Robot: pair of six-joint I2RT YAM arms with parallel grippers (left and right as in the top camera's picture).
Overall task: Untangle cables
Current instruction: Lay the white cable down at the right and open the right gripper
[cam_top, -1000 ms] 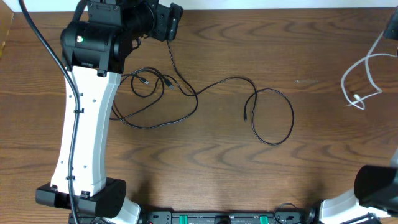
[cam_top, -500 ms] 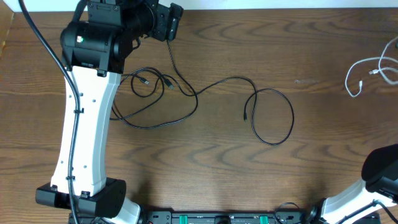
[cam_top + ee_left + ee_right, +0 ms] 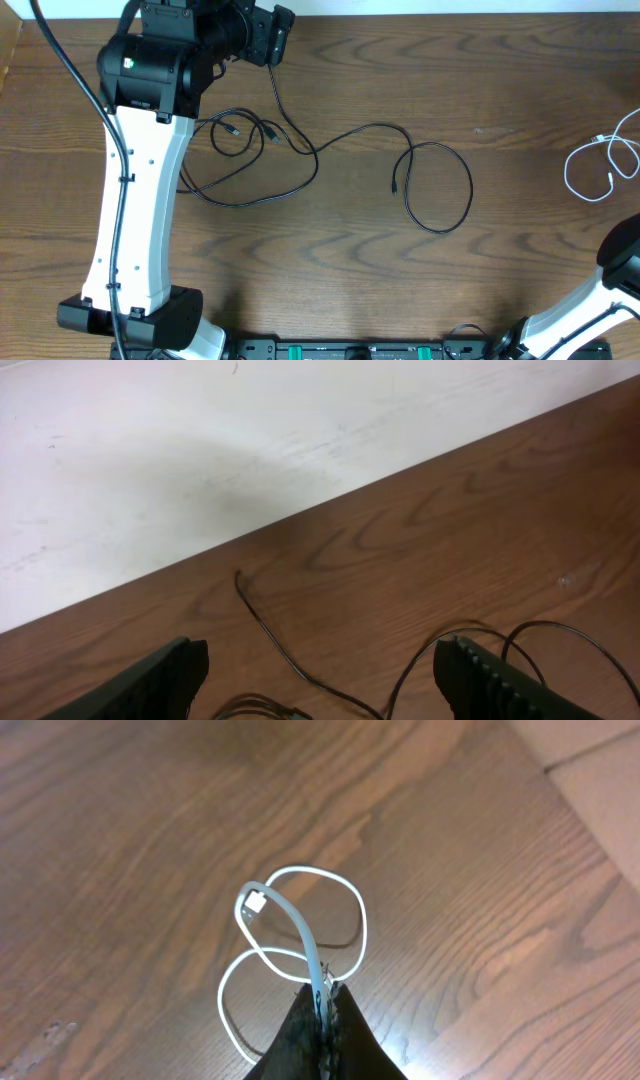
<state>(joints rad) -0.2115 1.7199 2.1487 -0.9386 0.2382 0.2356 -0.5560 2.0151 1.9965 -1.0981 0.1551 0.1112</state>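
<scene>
The black cable (image 3: 350, 132) lies in loose loops across the middle of the table, tangled on itself near its left end (image 3: 262, 130). My left gripper (image 3: 272, 38) hangs at the far edge above that cable's upper end, and in the left wrist view it (image 3: 320, 695) stands open, with a black strand (image 3: 268, 632) on the wood between its fingers. The white cable (image 3: 567, 170) curls at the right edge, apart from the black one. My right gripper (image 3: 322, 992) is shut on the white cable (image 3: 310, 869), whose strand (image 3: 254, 904) arches up in front of it.
The left arm's white link (image 3: 135, 220) crosses the table's left side, over part of the black loops. A pale wall strip (image 3: 200, 450) runs along the far table edge. The right arm's base link (image 3: 620, 262) shows at the near right corner.
The white cable has travelled toward the near side along the right edge, carried by my right gripper, and its loop has reshaped. The left arm and black cable have not moved.
</scene>
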